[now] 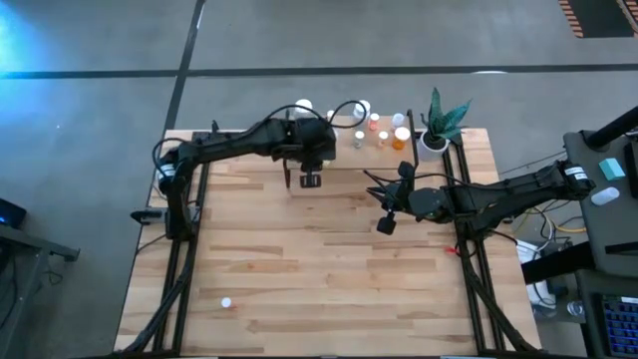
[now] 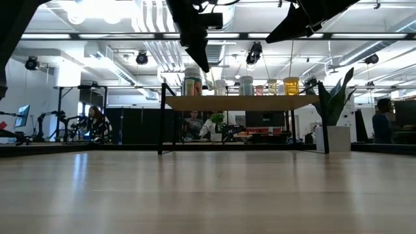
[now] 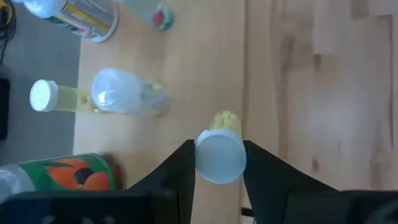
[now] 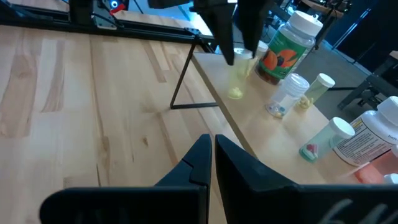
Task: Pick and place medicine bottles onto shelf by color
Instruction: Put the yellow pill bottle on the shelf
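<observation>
A: Where is the yellow vial (image 3: 221, 149)?

B: At the centre bottom of the left wrist picture, clamped at its white cap between the left gripper (image 3: 217, 163) fingers, over the near edge of the shelf (image 3: 180, 74). In the high view that is the upper middle of the frame.

A: And the other arm?

B: The right gripper (image 4: 211, 152) waits at the centre right of the high view, fingers pressed together, empty.

A: How should the vial be set down?

B: I'd lower it straight, keep it upright, clear of the clear vial (image 3: 124, 99) and the orange-labelled bottle (image 3: 68, 171) nearby, beside yellow ones, then release.
</observation>
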